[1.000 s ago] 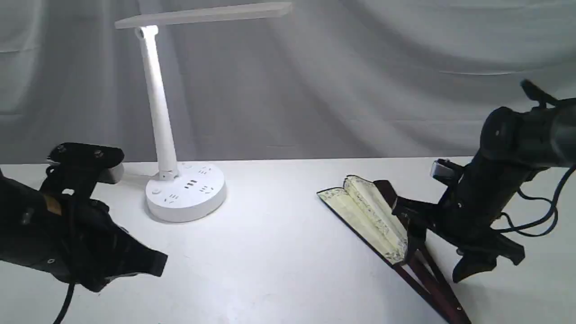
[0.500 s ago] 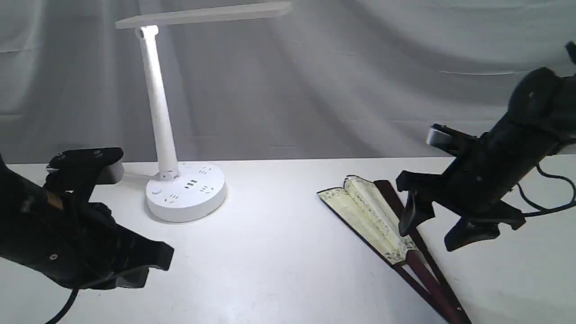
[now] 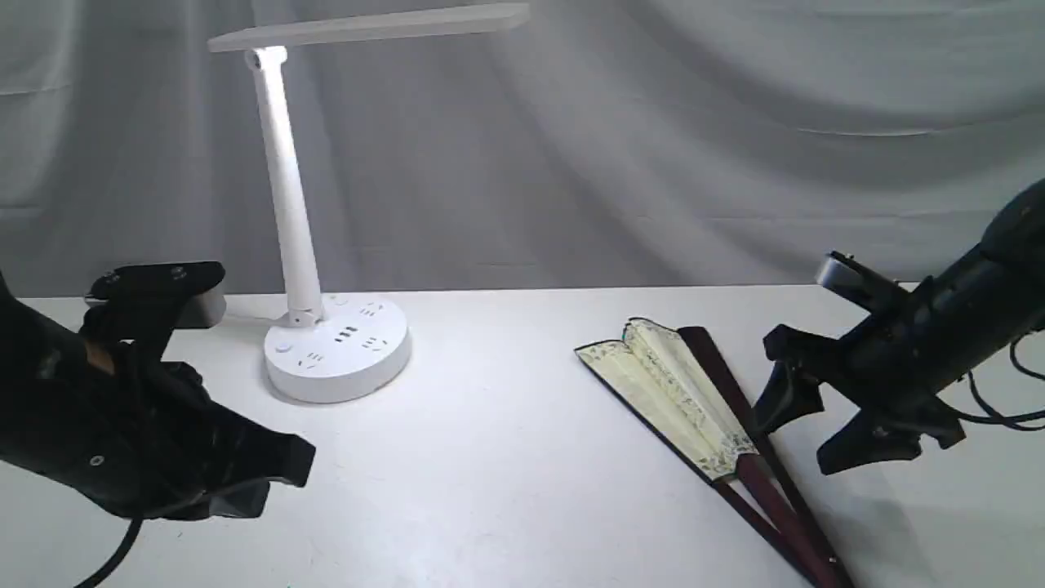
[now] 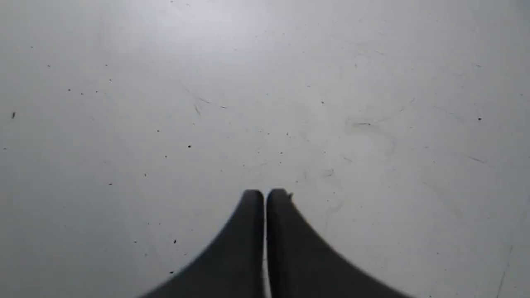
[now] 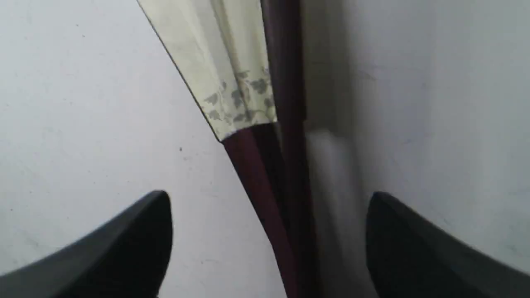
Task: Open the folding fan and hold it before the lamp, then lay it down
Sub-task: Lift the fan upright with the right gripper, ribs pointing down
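Observation:
The folding fan (image 3: 690, 400) lies on the white table (image 3: 506, 457), nearly closed, with a cream pleated leaf and dark maroon ribs running toward the front right. The right wrist view looks down on the folding fan (image 5: 232, 74). My right gripper (image 3: 804, 429) hovers open just right of the ribs, holding nothing; in its wrist view the right gripper (image 5: 269, 198) straddles them from above. The white lamp (image 3: 326, 343) stands at the back left, lit. Low at the front left, my left gripper (image 3: 298, 465) is shut and empty; the left gripper (image 4: 265, 192) faces bare table.
A grey cloth backdrop (image 3: 653, 139) hangs behind the table's far edge. The lamp's long flat head (image 3: 367, 28) reaches out to the right, high above the tabletop. A black cable (image 3: 992, 404) trails from the right arm.
My right gripper lifted off the fan, rose, then swung right and lower, staying open. The fan stays on the table. The left arm shifted slightly.

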You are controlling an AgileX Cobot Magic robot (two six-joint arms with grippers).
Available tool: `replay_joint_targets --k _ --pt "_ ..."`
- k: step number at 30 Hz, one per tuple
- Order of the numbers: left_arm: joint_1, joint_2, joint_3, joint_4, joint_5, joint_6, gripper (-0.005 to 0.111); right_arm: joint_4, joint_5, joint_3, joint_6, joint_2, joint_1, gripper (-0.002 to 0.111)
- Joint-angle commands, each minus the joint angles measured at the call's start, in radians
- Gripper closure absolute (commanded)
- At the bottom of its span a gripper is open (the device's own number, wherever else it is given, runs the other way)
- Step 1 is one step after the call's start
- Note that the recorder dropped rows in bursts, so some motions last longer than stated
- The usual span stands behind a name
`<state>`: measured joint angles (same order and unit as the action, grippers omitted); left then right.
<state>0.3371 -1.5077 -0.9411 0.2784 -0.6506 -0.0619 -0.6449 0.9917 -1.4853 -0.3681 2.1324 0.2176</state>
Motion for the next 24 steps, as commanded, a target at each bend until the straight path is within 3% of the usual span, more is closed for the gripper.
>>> replay_joint_targets --k 1,7,14,24 --pt "0.005 0.002 -0.006 -0.004 0.020 0.002 0.107 -0.116 -0.005 0.005 -0.125 0.026 0.021 0.043" --pt "0.005 0.002 -0.006 -0.004 0.021 0.002 0.107 -0.210 -0.067 0.005 -0.264 0.038 0.038 0.043" --pt "0.005 0.002 -0.006 -0.004 0.024 0.002 0.107 -0.274 -0.107 0.006 -0.283 0.075 0.040 0.043" --pt "0.005 0.002 -0.006 -0.004 0.024 0.002 0.107 -0.428 -0.167 0.006 -0.314 0.172 0.040 0.052"
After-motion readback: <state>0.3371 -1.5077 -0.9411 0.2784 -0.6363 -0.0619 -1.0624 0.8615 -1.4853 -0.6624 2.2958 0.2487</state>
